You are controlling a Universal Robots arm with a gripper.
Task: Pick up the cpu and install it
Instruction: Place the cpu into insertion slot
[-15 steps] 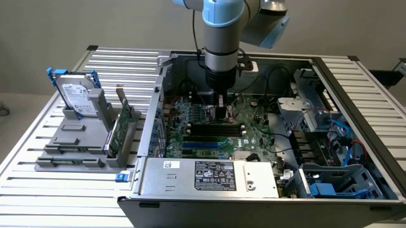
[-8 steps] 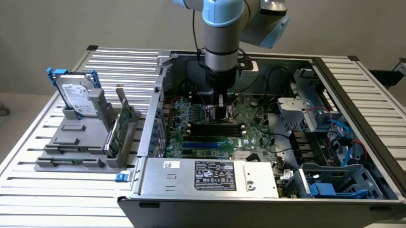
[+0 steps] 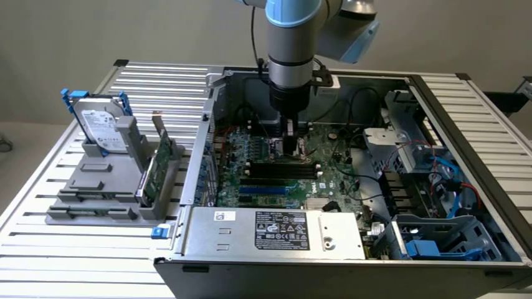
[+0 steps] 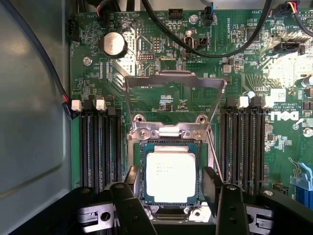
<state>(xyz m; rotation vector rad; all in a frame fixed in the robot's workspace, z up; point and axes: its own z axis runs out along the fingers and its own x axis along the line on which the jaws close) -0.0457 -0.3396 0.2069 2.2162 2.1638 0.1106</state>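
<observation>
cpu (image 4: pixel 171 174) lies flat in the socket (image 4: pixel 142 171) on the green board (image 4: pixel 146 29), metal clamp frame (image 4: pixel 171 76) swung up behind it. Gripper (image 4: pixel 172 193) hangs right over it inside the computer case (image 3: pixel 275 237), jaws wide and straddling the chip, apparently not touching, though the fingertips are hard to read. Chip looks light, thin, stiff, with a slick top; I'd take it by two opposite edges, level, because its contacts are probably fragile.

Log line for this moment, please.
cpu: lying in socket | pincer: open, astride it | lid: raised
</observation>
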